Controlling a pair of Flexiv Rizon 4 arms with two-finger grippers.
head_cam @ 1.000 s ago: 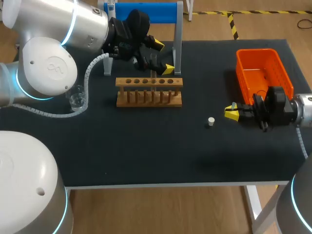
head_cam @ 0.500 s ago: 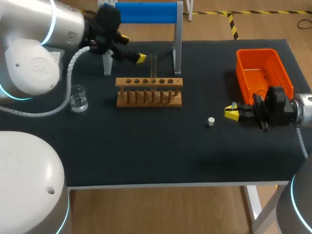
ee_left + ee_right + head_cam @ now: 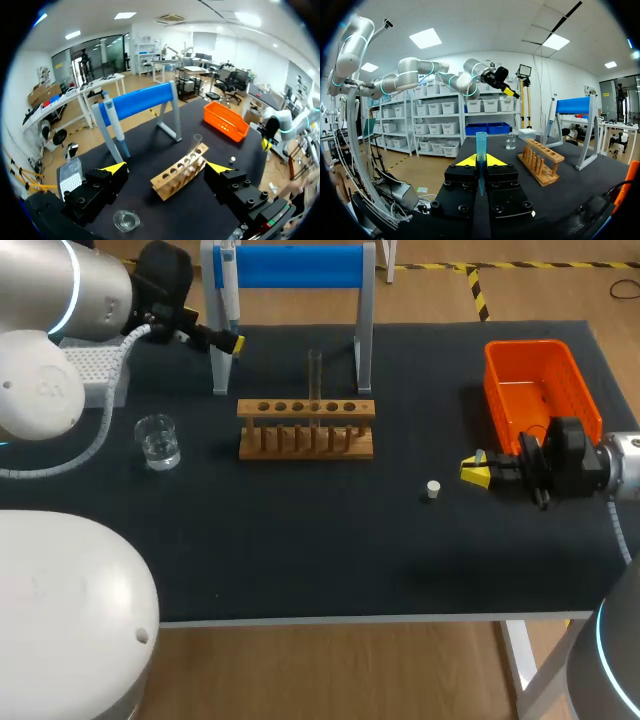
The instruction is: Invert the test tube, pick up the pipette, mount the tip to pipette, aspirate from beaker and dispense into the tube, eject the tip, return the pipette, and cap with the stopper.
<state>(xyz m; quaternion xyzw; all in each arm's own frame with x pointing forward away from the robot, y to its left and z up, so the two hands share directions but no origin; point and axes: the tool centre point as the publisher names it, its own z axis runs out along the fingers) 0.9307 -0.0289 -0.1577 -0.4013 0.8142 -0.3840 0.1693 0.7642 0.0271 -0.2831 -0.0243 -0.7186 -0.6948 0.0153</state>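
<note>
Test tube (image 3: 314,375) stands in rack (image 3: 300,450) between beaker (image 3: 158,438) and stopper (image 3: 432,490).

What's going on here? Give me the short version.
The left pincer is open and empty, near the white pipette hanging on the blue-barred stand. The clear glass test tube stands upright in the wooden rack. The right pincer is shut on a blue plastic pipette tip, near the small white stopper on the black table.
</note>
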